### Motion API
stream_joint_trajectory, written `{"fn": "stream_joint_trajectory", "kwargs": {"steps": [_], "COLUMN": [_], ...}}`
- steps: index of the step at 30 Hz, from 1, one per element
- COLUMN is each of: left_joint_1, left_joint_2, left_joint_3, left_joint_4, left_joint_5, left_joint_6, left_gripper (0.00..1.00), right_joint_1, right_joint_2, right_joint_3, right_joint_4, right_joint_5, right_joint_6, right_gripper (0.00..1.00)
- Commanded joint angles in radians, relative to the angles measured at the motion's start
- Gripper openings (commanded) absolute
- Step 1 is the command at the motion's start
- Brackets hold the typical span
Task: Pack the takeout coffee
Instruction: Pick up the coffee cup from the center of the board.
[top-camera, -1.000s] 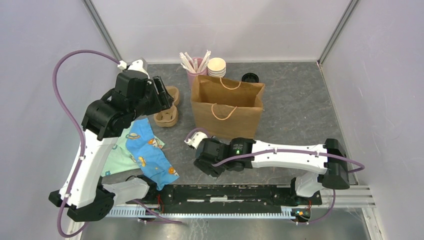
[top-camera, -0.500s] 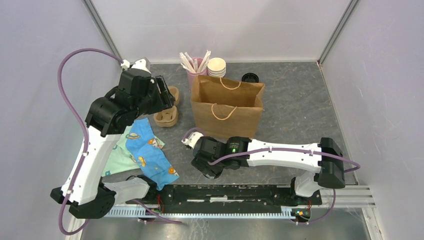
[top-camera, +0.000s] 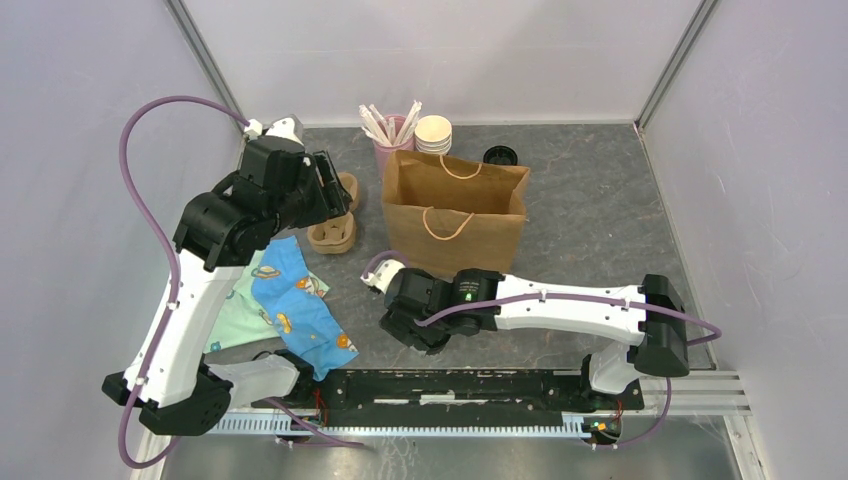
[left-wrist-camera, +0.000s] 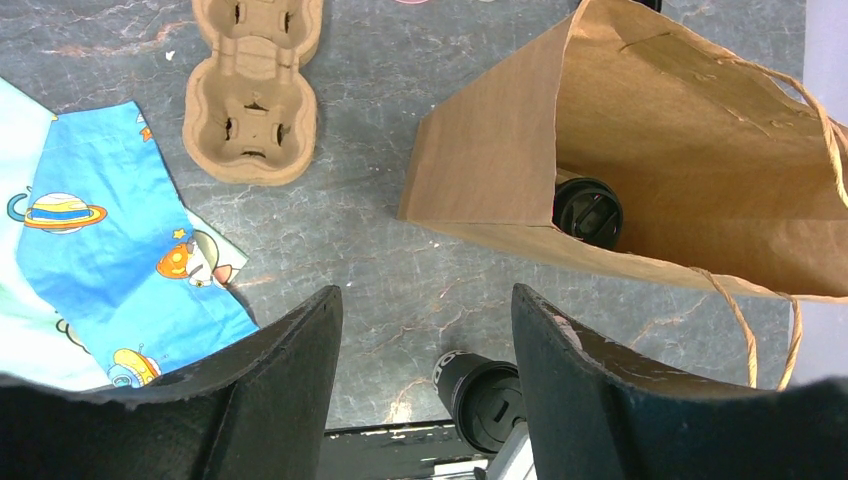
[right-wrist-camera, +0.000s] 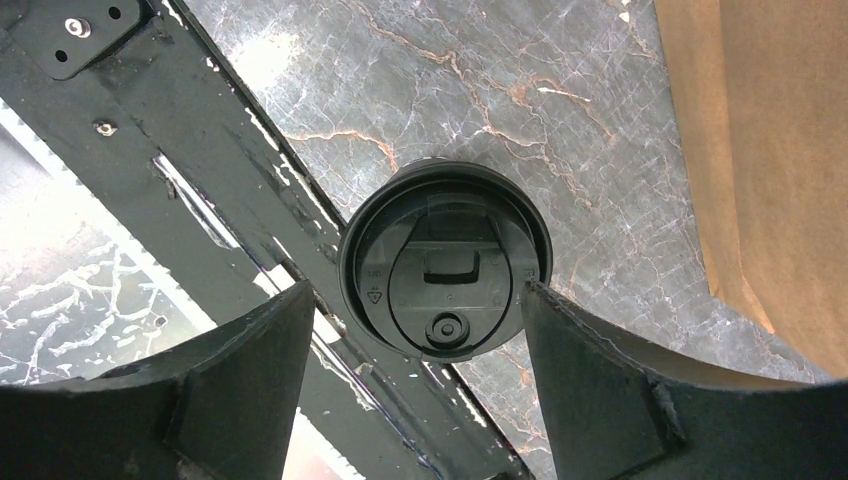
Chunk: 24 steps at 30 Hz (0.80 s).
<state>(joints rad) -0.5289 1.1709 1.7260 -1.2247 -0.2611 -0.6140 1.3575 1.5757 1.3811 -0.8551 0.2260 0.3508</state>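
Hovering above cup (right-wrist-camera: 445, 235) with right gripper (right-wrist-camera: 418, 292), on near side of bag (top-camera: 455, 225).
Poised over lid (right-wrist-camera: 445, 300) with wide-spread fingers (right-wrist-camera: 600, 370) for a side grasp; not squeezing. Holding left gripper (left-wrist-camera: 428, 295) open, empty.

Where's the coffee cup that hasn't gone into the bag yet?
In the right wrist view, the lidded black cup sits beneath the right gripper's fingers, beside the black rail, the brown bag at the picture's right edge.

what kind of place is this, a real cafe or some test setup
Probably a walled robot test cell staged as a coffee takeout counter: a brown paper bag, a stack of paper cups and a cardboard cup carrier.
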Motion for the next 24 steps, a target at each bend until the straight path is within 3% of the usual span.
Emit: {"fn": "stream_joint_trajectory", "kwargs": {"steps": [1, 24], "left_joint_1": [0.000, 0.000], "left_joint_2": [-0.008, -0.004], "left_joint_3": [-0.003, -0.006], "left_joint_4": [0.024, 0.024], "left_joint_5": [0.000, -0.001], "left_joint_6": [0.009, 0.034], "left_gripper": [0.70, 0.72], "right_joint_1": [-0.003, -0.031], "right_joint_2": [0.001, 0.031], "right_joint_3": [0.001, -0.019], "right_joint_4": [0.001, -0.037], "right_joint_5": [0.013, -0.022], "right_joint_6": [0.002, 0.020], "right_gripper": [0.82, 0.75]}}
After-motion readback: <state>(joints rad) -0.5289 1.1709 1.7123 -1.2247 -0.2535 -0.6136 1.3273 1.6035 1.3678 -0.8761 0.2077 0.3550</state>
